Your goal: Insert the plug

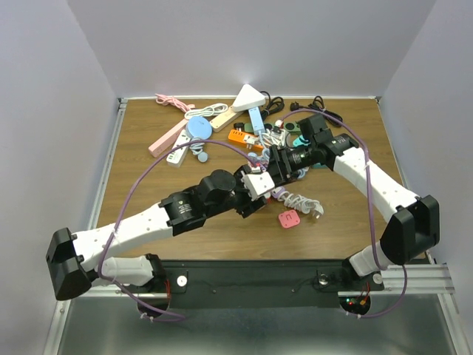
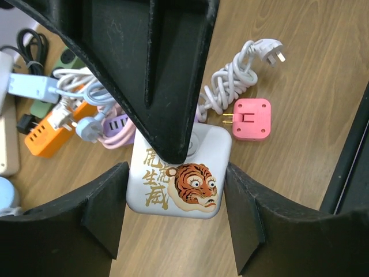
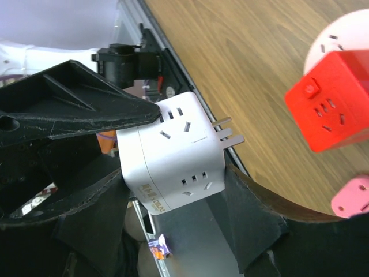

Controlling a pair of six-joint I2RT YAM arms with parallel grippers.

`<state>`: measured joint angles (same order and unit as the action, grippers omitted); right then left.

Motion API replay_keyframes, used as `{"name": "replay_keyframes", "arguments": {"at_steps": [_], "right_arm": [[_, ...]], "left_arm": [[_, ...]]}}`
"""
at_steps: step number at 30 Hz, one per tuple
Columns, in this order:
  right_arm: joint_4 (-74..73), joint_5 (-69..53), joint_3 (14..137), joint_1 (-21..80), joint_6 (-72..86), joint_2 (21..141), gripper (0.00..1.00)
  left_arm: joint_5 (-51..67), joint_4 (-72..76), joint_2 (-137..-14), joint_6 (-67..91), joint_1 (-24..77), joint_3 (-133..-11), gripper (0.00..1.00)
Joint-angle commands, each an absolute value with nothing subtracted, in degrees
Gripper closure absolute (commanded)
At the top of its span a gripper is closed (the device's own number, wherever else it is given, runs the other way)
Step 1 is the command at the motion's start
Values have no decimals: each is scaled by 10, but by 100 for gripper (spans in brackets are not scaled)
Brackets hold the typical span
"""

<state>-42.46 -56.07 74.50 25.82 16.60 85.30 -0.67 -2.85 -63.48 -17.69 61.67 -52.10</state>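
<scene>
Looking at the white cube adapter [image 2: 173,184] here; held up over the middle of the table [image 2: 323,69], just on the near side of the heap of strips and cables. Pinched by the right gripper [image 3: 173,173], clamped on two opposite faces; from the left wrist, seen as a big black finger reaching in from above and touching the cube's top edge. Boxed in by the left gripper [image 2: 176,173] too, pads [image 2: 104,213] flush against both flanks with no gap visible on either side; so gripped by both, though can't say how firmly on the left. Tiger print and gold lettering facing straight into the left wrist camera; metal prongs [image 3: 229,131] sticking out of another face, clear of the fingers and plugged into nothing; socket holes showing on the remaining faces.

Down on the wood: pink adapter [image 2: 252,118] with two pins out of its side; white coiled cable [image 2: 233,78] just beside it; orange power strip [image 2: 49,133] over on the other side, half under a tangle of leads. Red cube socket [image 3: 326,107] off to the side in the right wrist view, apart from the prongs.
</scene>
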Motion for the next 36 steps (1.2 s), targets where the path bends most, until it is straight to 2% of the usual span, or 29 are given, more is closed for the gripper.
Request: {"name": "replay_keyframes", "arguments": {"at_steps": [1,3,4,7,11,14,20,27,36], "right_arm": [[-402,-563,787,258,168,846,22],[-402,-527,790,236,170,838,3],[-402,-515,791,228,172,833,0],[-403,-452,796,212,171,825,0],[-405,-310,779,217,178,822,0],[-404,-192,758,255,193,813,0],[-397,-55,758,358,238,830,0],[-396,47,755,404,273,874,0],[-395,105,773,449,293,949,0]], "left_arm": [[11,-24,-645,-103,627,-516,100],[-21,-16,-635,-65,626,-502,100],[-31,-15,-622,-55,627,-488,100],[-76,-24,-603,-14,626,-467,100],[-133,-48,-573,57,613,-447,100],[-171,-71,-562,110,590,-442,100],[-207,-98,-537,169,503,-437,100],[-178,-80,-503,177,437,-425,100],[-147,-43,-517,169,427,-421,100]]}}
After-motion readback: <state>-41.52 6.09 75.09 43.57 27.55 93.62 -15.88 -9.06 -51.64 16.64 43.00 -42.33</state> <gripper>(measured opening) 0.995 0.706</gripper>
